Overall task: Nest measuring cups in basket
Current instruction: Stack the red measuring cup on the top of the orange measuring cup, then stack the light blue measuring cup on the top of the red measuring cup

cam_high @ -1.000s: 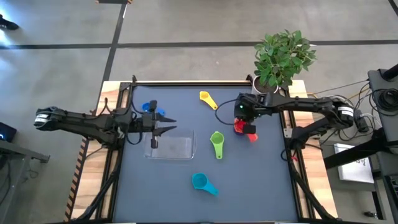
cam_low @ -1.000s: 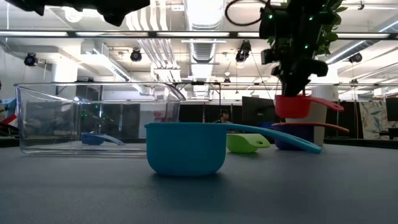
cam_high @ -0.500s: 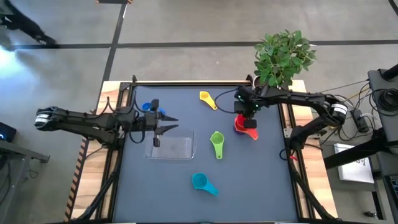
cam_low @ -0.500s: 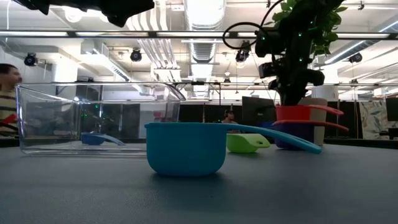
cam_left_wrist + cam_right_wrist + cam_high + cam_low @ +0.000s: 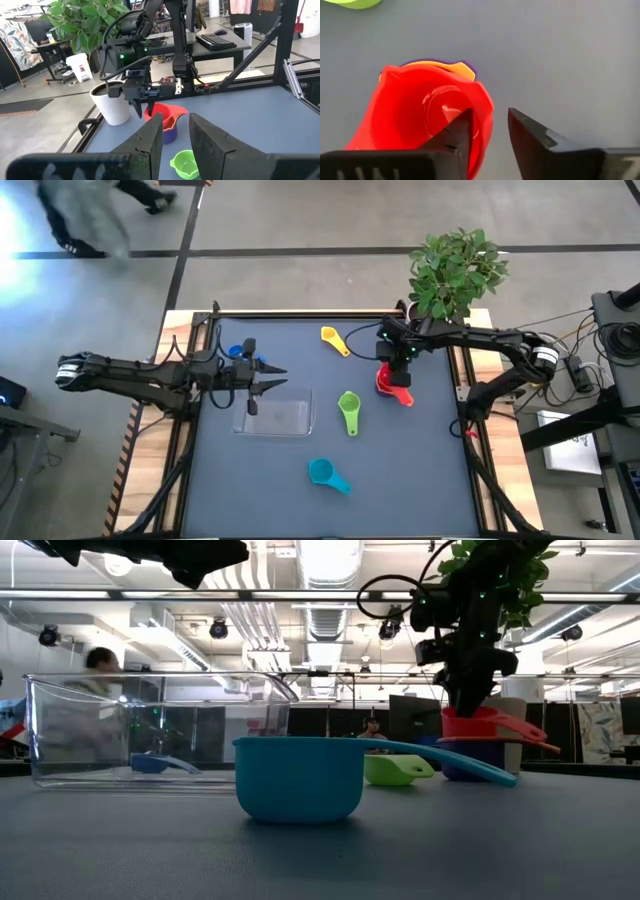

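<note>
- Red plastic measuring cup (image 5: 388, 383) sits nested on top of an orange cup (image 5: 436, 65) and a purple cup (image 5: 169, 133), near the table's right far side, just in front of the white plant pot (image 5: 111, 104). From the low view the red cup sits slightly tilted, handle tipped down.
- Right gripper (image 5: 402, 353) is directly above this stack; in its wrist view the two fingers straddle the red cup's rim with a gap between them, jaws parted, not clamping anything.
- Judgement: step in hand is seating/releasing red on the stack. To do it well, lift straight up so the fingers clear the rim without dragging the cup out of its seat; check it settles level.
- Other cups lie loose: green (image 5: 348, 411), teal (image 5: 327, 473), yellow (image 5: 333, 339) on the dark table (image 5: 420, 470).
- Clear rectangular plastic basket (image 5: 273, 418) is left of centre; a blue cup (image 5: 240, 352) lies beyond it.
- Left gripper (image 5: 262, 379) hovers at the basket's far edge, fingers apart, empty.
- Stack must later go into the basket.
</note>
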Motion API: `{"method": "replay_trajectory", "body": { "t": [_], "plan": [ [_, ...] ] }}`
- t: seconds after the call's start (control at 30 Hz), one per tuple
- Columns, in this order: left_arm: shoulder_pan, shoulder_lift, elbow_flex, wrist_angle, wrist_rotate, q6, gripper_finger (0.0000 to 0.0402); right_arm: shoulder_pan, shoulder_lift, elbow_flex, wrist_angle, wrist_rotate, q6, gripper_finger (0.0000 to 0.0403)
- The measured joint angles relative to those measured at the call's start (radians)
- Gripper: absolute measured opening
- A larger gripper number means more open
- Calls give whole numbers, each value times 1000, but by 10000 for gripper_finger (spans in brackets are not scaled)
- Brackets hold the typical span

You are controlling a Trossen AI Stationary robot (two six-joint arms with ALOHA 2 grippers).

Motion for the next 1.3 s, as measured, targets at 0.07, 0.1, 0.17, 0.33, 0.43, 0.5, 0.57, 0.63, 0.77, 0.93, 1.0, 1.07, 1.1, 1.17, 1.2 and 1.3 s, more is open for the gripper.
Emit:
{"method": "replay_trajectory", "body": {
  "t": [0.07,0.1,0.17,0.33,0.43,0.5,0.57,0.63,0.77,0.93,1.0,1.07,1.1,1.17,1.2,1.3],
  "plan": [
    [0,0,-1,0,0,-3,78,0,0,0,-1,0,0,129],
    [0,0,-1,0,0,-3,78,0,0,0,0,1,0,132],
    [0,0,-2,0,0,-3,78,0,0,0,3,9,-7,136],
    [0,0,-2,0,0,-3,77,0,0,7,15,11,-41,135],
    [0,0,-2,1,0,-3,77,1,7,7,48,10,-35,135],
    [1,0,-2,1,0,-3,77,1,20,7,42,9,-37,135],
    [1,0,-2,0,0,-3,77,1,32,7,41,9,-40,135],
    [1,0,-2,0,0,-3,77,1,39,7,41,7,-38,135],
    [1,0,-3,-5,0,-3,77,5,39,7,14,4,-27,135],
    [2,0,-5,-7,0,-1,77,14,26,7,-32,0,-17,135],
    [3,0,-5,-7,0,-1,77,16,26,7,-34,0,-17,135],
    [3,0,-5,-6,0,0,77,18,26,8,-27,0,-17,135],
    [4,0,-5,-6,0,0,77,18,26,14,-35,0,-13,135],
    [5,0,-5,-6,0,0,77,19,22,37,-56,0,6,135],
    [5,0,-6,-7,0,0,77,22,16,51,-69,-1,18,135],
    [7,0,-6,-15,0,0,77,48,-12,90,-81,-15,58,134]
  ]
}}
